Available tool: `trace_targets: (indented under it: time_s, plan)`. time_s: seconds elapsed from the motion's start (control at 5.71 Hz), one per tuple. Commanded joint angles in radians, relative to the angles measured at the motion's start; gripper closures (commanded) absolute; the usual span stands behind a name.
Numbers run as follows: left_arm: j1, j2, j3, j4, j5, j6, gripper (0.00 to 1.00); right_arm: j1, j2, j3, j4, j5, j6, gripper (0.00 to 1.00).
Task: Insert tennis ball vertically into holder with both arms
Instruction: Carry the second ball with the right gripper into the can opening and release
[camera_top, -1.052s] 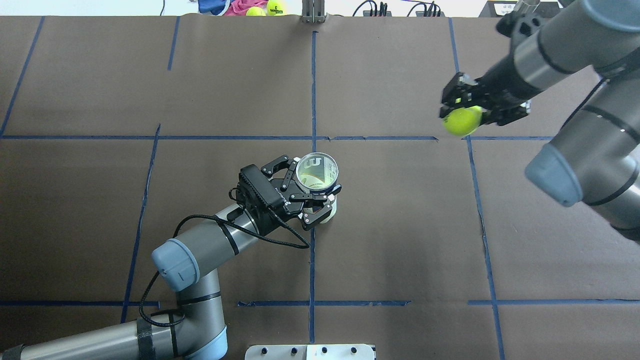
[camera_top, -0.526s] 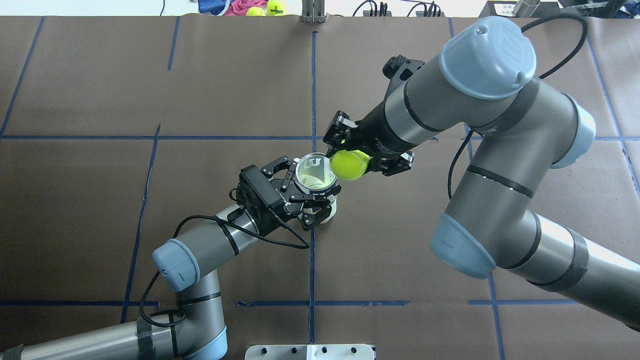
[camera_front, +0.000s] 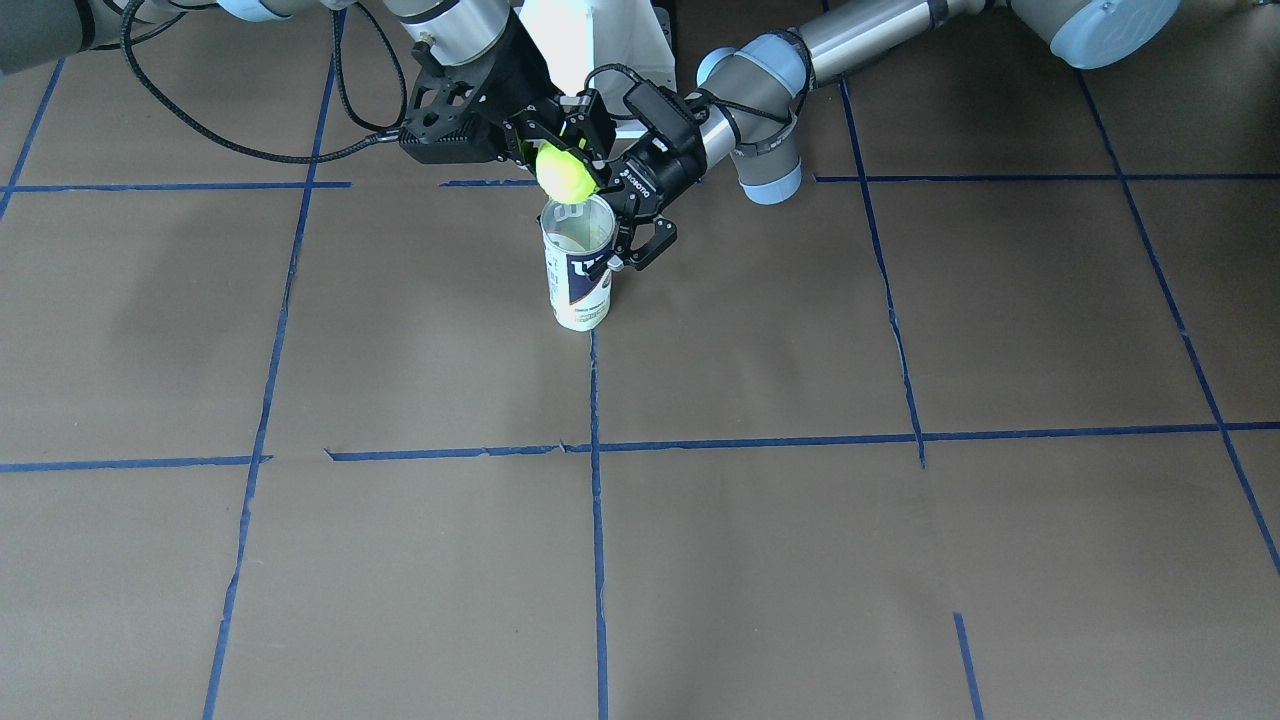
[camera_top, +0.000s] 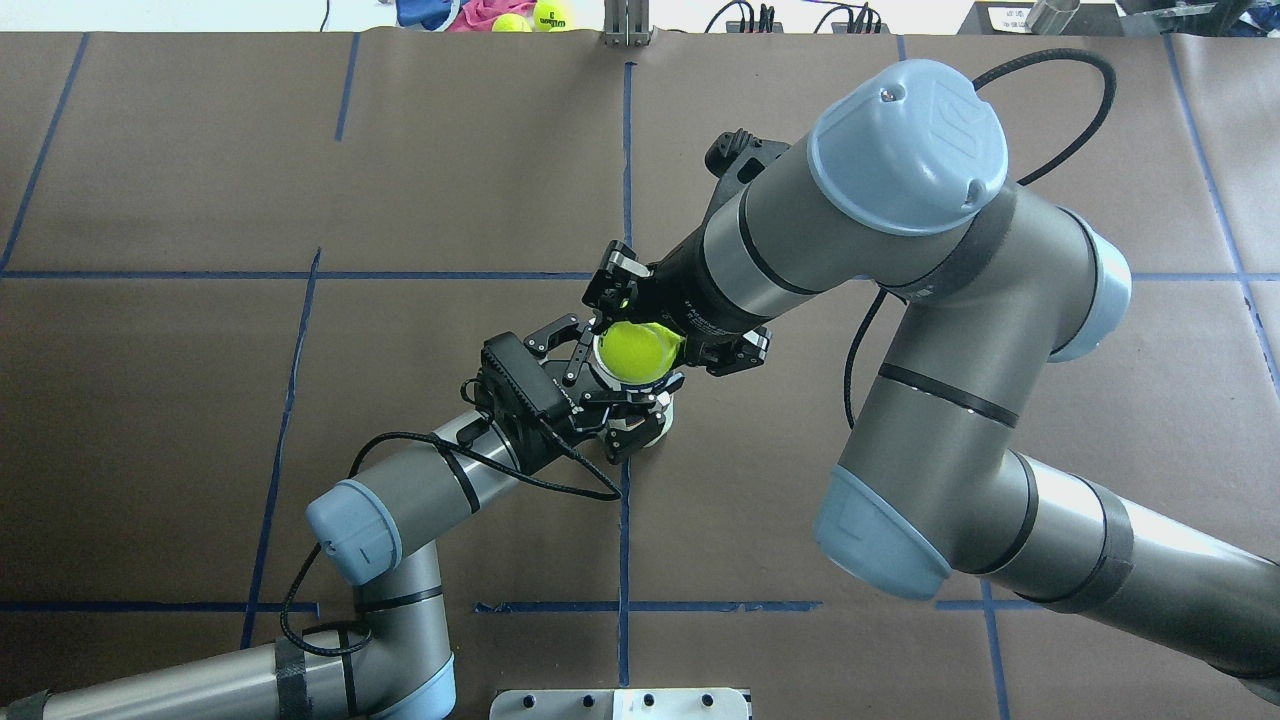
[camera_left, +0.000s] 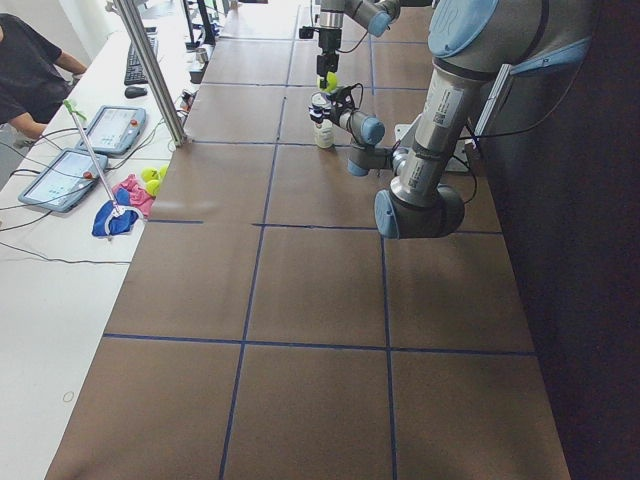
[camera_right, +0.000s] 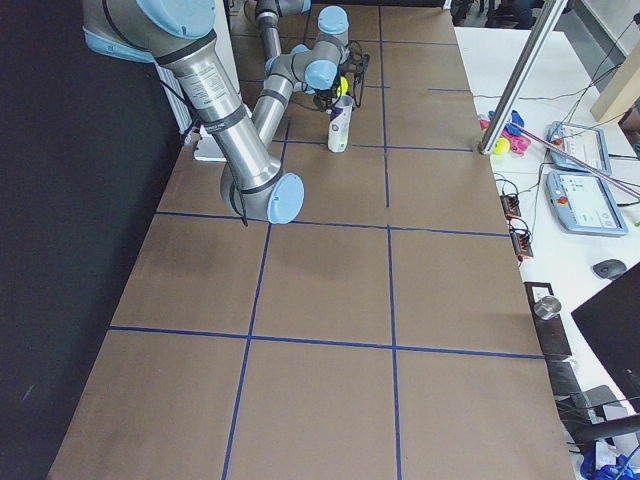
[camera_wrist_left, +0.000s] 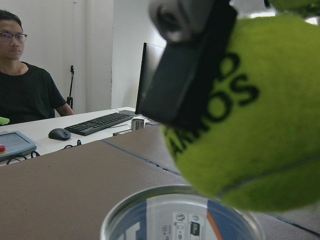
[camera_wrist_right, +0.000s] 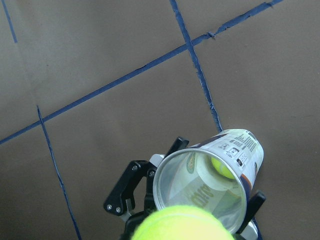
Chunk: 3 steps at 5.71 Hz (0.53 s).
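The holder (camera_front: 578, 275), a clear can with a white and navy label, stands upright near the table's middle. My left gripper (camera_top: 605, 378) is shut on its upper part, with black fingers (camera_front: 640, 238) around it. My right gripper (camera_top: 660, 325) is shut on the tennis ball (camera_top: 638, 352) and holds it just above the can's open mouth. In the left wrist view the ball (camera_wrist_left: 250, 115) hangs a little above the rim (camera_wrist_left: 150, 197). The right wrist view looks down into the can (camera_wrist_right: 200, 185), where another ball (camera_wrist_right: 222, 166) lies at the bottom.
Two spare tennis balls (camera_top: 530, 15) and a pink cloth lie past the table's far edge. An operator (camera_wrist_left: 20, 85) sits at a side desk with a keyboard and monitor. Blue tape lines cross the brown table. A white base plate (camera_top: 620, 703) is at the near edge.
My right arm has swung in from the far right with the ball, which now sits over the can's mouth. The left arm and the can have not moved.
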Motion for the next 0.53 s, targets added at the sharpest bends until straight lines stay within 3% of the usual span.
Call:
trace_targets:
  time_s: [0.0, 0.18, 0.35]
  plan:
    - [0.000, 0.000, 0.000, 0.000, 0.000, 0.001, 0.14, -0.001, 0.003, -0.003, 0.002, -0.044, -0.006, 0.96]
    - [0.000, 0.000, 0.000, -0.002, 0.000, -0.001, 0.13, -0.001, 0.004, -0.003, 0.004, -0.049, -0.006, 0.92]
    - [0.000, 0.000, 0.000, -0.002, 0.000, 0.001, 0.14, -0.001, 0.006, -0.005, 0.005, -0.061, -0.007, 0.68]
